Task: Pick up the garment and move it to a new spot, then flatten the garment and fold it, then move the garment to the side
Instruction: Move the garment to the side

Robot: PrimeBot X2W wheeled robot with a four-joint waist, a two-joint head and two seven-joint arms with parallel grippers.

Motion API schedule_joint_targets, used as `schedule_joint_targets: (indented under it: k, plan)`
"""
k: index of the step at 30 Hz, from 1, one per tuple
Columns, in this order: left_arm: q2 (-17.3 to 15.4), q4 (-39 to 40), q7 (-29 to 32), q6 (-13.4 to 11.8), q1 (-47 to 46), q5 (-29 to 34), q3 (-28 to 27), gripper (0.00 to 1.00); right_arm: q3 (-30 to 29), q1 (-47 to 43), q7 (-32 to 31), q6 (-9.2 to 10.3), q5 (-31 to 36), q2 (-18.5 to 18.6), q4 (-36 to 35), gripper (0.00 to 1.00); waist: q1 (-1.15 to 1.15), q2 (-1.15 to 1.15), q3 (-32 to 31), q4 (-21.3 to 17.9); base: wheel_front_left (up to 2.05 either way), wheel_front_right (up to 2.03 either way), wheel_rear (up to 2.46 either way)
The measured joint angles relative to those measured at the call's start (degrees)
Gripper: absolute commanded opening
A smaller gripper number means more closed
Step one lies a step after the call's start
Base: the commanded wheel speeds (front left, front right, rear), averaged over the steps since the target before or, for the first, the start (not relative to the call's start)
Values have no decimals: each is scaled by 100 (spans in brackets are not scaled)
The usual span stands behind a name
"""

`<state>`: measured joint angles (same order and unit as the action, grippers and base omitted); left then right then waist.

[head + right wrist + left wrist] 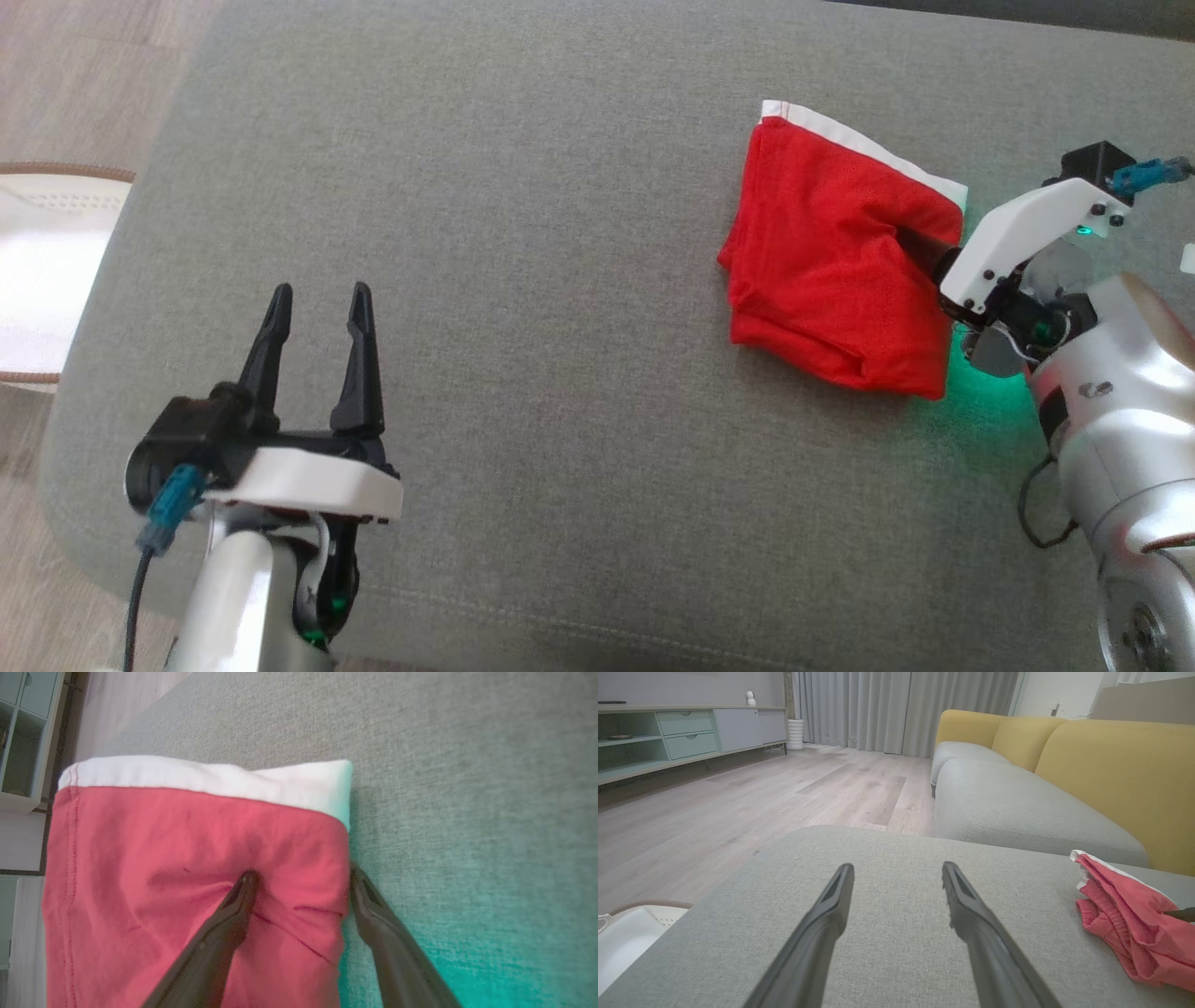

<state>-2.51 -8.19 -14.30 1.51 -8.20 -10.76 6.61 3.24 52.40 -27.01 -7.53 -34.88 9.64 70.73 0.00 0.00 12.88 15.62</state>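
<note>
- Head view: the left gripper (320, 291) hovers over the grey cushion (560, 187), fingers spread wide and holding nothing. The red garment (822, 252) lies folded well off to its right, at the tips of the right gripper (920, 247)
- Left wrist view: bare cushion lies between the spread fingers, and the garment is a stacked bundle far to their right
- Right wrist view: the right gripper's jaws stand wide. One finger (233, 914) presses into the top of the garment and the other sits just beside its edge, against the cushion, so nothing is pinched
- The fold looks done, so I judge the move to the side is in hand
- Next, the right gripper needs to close on the whole stacked edge, then carry it without spilling the layers
</note>
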Motion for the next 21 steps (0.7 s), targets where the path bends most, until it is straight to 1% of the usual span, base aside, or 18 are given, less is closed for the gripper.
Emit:
schedule_joint_targets:
  k: [3, 4, 5, 7, 10, 12, 17, 21]
  plan:
    - [2, -16, 0, -5, -43, 0, 4, 100, 5, -3, 4, -1, -32, -18, -12, 100, 0, 0, 18, -30, 0, 0, 0]
    - [4, -48, 0, -10, -43, 0, 12, 100, 46, -30, 91, -1, -54, -43, -59, 62, 0, 0, 10, -71, 0, 0, 0]
    - [4, -56, 0, -10, -43, 0, 16, 100, 73, -54, 164, -1, -77, -67, -94, 0, 0, 0, 0, -96, 0, 0, 0]
    - [7, -57, 0, -8, -43, 0, 19, 100, 198, -191, 335, 0, -140, -131, -248, 0, 0, 0, -26, -155, 0, 0, 0]
    - [9, -63, 0, 13, -46, -14, 19, 100, 433, -497, 742, 0, -360, -189, -772, 0, 0, 0, -78, -279, 0, 0, 0]
    - [5, -79, 0, 103, -55, 3, 16, 100, 616, -542, 915, 0, -427, -152, -1014, 0, 0, 0, -123, -388, 0, 0, 0]
    - [2, -183, 0, 269, -146, 62, 113, 100, 1045, -534, 928, 0, -641, 193, -1285, 0, 0, 0, -260, -759, 0, 0, 0]
    - [-5, -396, 0, 430, -199, 59, 415, 100, 1288, -538, 877, 0, -784, 449, -1382, 0, 0, 0, -359, -1138, 0, 0, 0]
